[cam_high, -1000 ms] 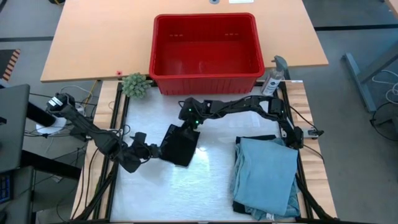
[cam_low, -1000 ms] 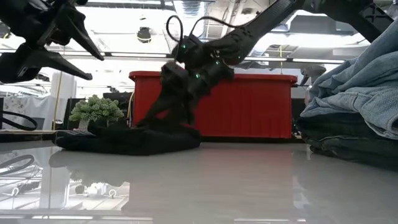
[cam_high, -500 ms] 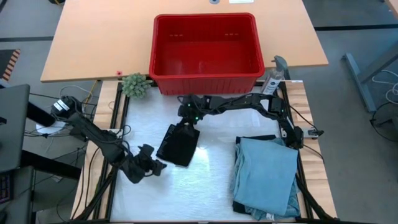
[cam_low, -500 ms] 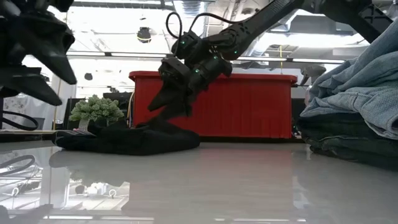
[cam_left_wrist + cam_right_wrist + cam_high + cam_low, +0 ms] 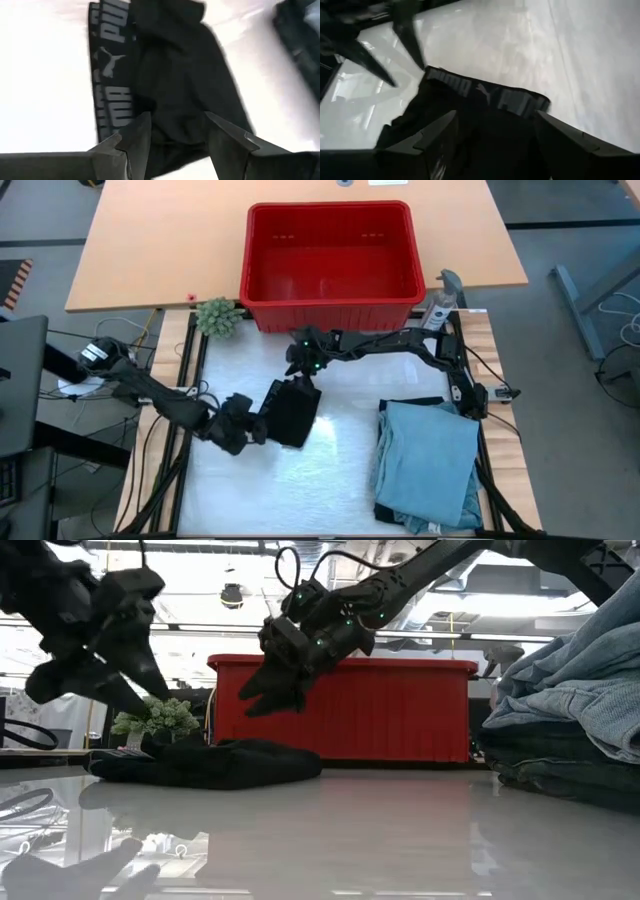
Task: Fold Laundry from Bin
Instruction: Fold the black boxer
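the small black folded garment with a lettered waistband (image 5: 291, 412) lies flat on the white table (image 5: 340, 480), near the empty red plastic bin (image 5: 330, 300). both the left gripper (image 5: 258, 427) and right gripper (image 5: 300, 366) hover open, holding nothing. it looks light, limp and easily bunched; the firmer waistband edge seems the best place to pinch.

I look down on a pale wooden tabletop (image 5: 150, 250) over grey floor (image 5: 580, 240); bright ceiling lights (image 5: 190, 580) glare beyond a small green potted plant (image 5: 155, 718).

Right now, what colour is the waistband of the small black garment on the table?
The waistband is dark grey with lighter grey lettering; the left wrist view shows it best.
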